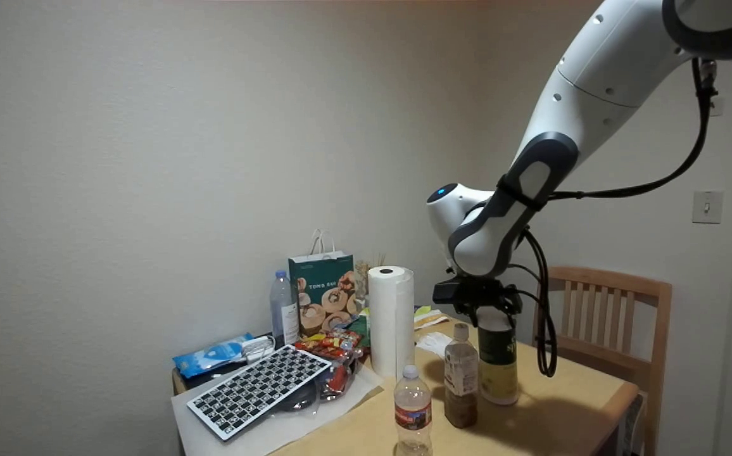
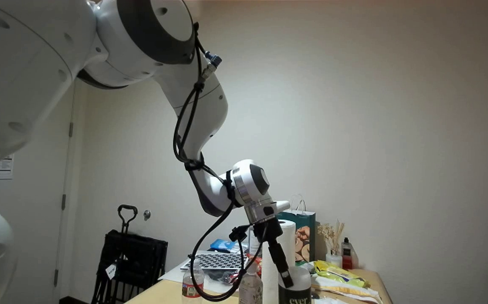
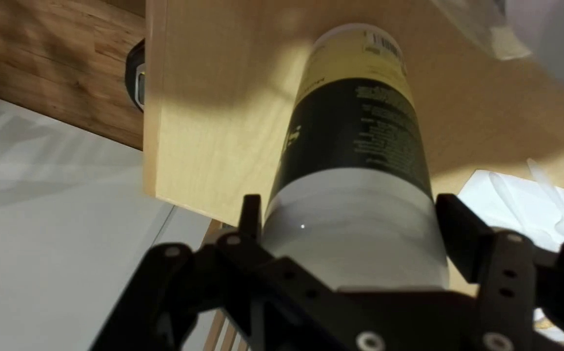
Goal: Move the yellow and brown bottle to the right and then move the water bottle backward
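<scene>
The yellow and brown bottle [image 1: 498, 377] stands upright on the table, with a white top, a dark band and a yellow lower part. It shows in an exterior view [image 2: 295, 294] and in the wrist view [image 3: 355, 122]. My gripper [image 3: 348, 209] is around its white top, one finger on each side. A thin gap shows at the left finger; the right finger looks very close to or touching it. The gripper also shows in both exterior views [image 1: 492, 318] [image 2: 285, 279]. The water bottle [image 1: 413, 417], clear with a red label, stands apart nearer the camera; also in an exterior view [image 2: 192, 288].
A slim brown bottle [image 1: 461, 383] stands right beside the yellow and brown bottle. A paper towel roll [image 1: 390, 323] stands behind. A checkerboard [image 1: 259, 389], snack bags [image 1: 334, 345] and a green paper bag [image 1: 325, 291] lie farther over. White plastic spoons [image 3: 545, 209] lie on the table [image 3: 204, 161].
</scene>
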Robot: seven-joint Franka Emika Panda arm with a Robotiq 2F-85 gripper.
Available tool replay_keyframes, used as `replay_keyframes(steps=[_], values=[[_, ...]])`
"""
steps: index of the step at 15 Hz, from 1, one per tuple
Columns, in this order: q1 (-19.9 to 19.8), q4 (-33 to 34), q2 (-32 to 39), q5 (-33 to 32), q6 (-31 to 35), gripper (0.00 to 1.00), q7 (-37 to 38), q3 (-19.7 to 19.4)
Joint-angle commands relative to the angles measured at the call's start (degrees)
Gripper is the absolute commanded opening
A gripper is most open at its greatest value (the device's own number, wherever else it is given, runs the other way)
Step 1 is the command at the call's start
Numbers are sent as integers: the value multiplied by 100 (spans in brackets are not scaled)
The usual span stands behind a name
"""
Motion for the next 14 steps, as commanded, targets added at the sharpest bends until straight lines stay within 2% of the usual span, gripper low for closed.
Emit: replay_keyframes(steps=[1, 4, 5, 7, 14], values=[[-113, 30, -39, 64, -446, 62, 101, 25], [-260, 69, 58, 163, -461, 62, -115, 110], [-304, 107, 114, 210, -450, 97, -190, 145], [-361, 93, 134, 273, -339, 100, -272, 186], [-234, 159, 132, 86, -473, 100, -193, 179]])
